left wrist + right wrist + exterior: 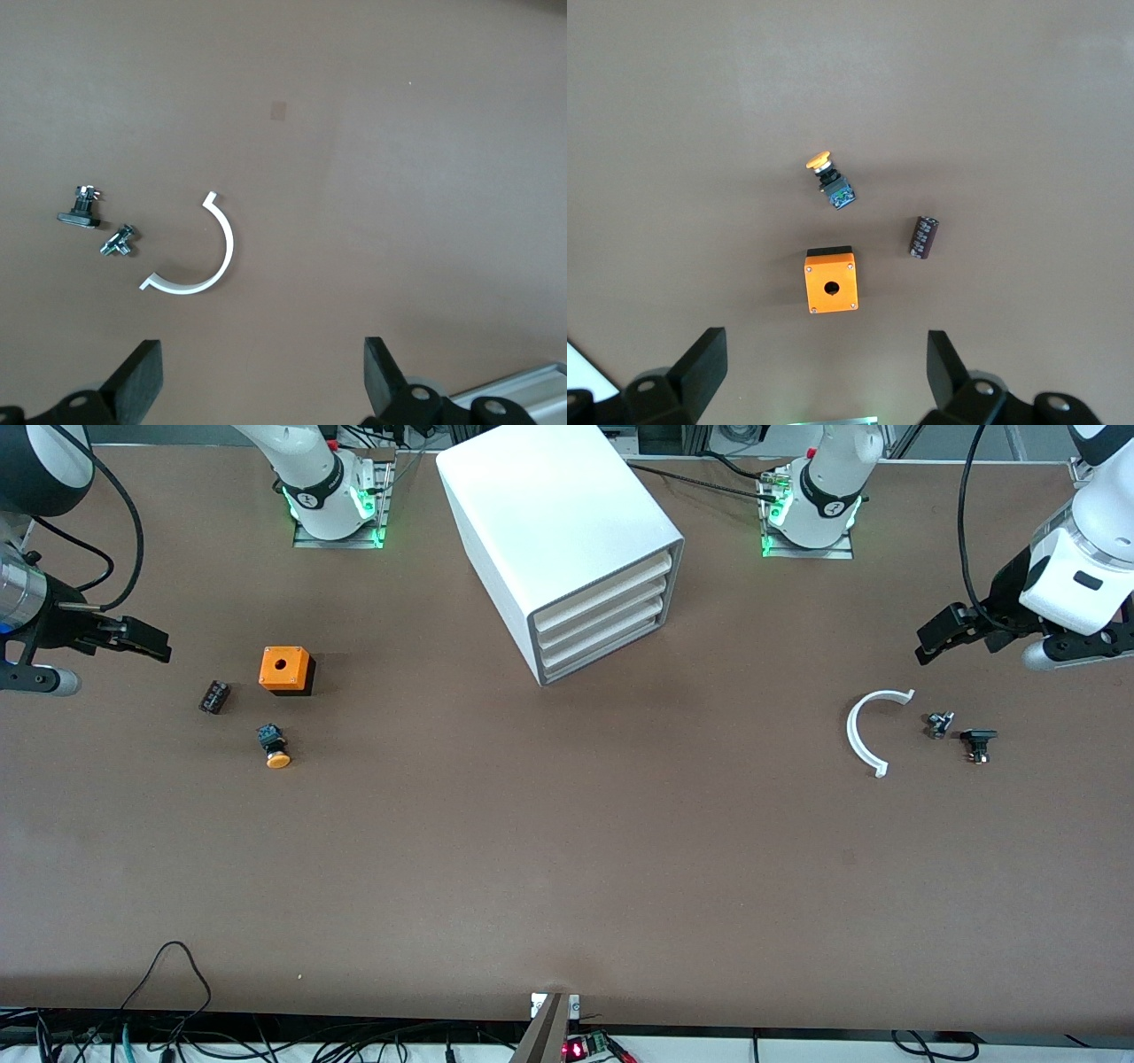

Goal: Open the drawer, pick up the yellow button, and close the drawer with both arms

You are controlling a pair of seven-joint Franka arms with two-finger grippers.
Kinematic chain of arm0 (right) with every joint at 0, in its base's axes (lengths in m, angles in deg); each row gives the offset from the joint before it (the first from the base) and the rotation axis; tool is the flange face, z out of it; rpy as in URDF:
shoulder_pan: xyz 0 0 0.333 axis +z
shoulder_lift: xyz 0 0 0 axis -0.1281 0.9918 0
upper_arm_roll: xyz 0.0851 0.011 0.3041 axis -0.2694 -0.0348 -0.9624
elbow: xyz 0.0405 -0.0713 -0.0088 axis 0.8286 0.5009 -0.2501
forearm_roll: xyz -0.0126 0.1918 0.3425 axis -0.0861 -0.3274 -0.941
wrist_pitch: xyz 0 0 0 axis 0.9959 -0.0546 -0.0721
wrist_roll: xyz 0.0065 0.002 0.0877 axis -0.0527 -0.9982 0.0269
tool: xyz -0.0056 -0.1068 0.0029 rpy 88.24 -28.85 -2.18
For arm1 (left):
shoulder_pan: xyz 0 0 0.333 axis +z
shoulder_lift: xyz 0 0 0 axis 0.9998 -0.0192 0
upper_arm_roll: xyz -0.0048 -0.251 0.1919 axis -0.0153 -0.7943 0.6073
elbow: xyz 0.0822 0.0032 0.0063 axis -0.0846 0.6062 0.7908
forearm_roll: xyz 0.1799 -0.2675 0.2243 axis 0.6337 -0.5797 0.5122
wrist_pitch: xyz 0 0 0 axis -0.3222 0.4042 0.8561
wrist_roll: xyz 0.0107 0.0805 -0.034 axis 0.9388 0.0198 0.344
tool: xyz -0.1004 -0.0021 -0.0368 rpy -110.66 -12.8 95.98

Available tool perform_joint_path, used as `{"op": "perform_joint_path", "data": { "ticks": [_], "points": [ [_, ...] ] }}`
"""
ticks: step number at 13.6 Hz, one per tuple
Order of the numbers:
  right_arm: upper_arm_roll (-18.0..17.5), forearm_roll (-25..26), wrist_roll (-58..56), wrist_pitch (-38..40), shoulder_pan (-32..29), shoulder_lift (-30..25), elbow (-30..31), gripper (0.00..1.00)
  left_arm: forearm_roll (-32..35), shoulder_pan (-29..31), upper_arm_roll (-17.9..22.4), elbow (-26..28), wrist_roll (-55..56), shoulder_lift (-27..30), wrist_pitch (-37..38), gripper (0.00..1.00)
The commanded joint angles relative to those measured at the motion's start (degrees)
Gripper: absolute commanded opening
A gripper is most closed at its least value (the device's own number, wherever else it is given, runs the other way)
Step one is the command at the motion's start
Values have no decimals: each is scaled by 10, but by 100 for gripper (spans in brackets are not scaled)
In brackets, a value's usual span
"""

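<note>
Start at the right arm's end of the tabletop (pixel 567 868): your right pincer (pixel 133 638) hangs in the air over bare surface with its fingers spread wide and nothing between them, as the right wrist view confirms. Just past it lie the small black ribbed block (pixel 213 696), the orange cube box (pixel 285 670) with its round hole, and the button (pixel 274 747), which already sits out on the tabletop, nearer the front camera than the cube. The button lies on its side, its long axis running from the dark body to the orange cap, the cap pointing toward the front camera. It is well apart from the right pincer, and the right arm is by far the nearer one. In the middle stands the white cabinet (pixel 540 522); its four drawers look pushed in, the top drawer (pixel 611 589) included, though from this angle you cannot be sure it is fully shut. Toward the left arm's end lie a white curved clip (pixel 859 735) and two small dark fittings (pixel 961 733). Your left pincer (pixel 943 633) hangs over that end, fingers likewise spread and empty.
</note>
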Motion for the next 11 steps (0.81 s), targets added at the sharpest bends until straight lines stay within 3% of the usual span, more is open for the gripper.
{"op": "perform_joint_path", "data": {
  "ticks": [1, 5, 8, 11],
  "points": [
    [11, -40, -15, -7, 0, -17, 20, 100, 13, -3, -2, -44, -12, -15, 34, 100],
    [12, -40, -26, -28, 0, -29, 36, 100, 13, -2, -1, -44, -13, -16, 34, 100],
    [11, -35, -31, -80, 0, -69, 95, 100, 13, -2, -1, -44, -12, -17, 35, 100],
    [11, -34, -51, -74, 0, -70, 92, 100, 14, -3, -1, -44, -13, -17, 33, 100]
  ]
}}
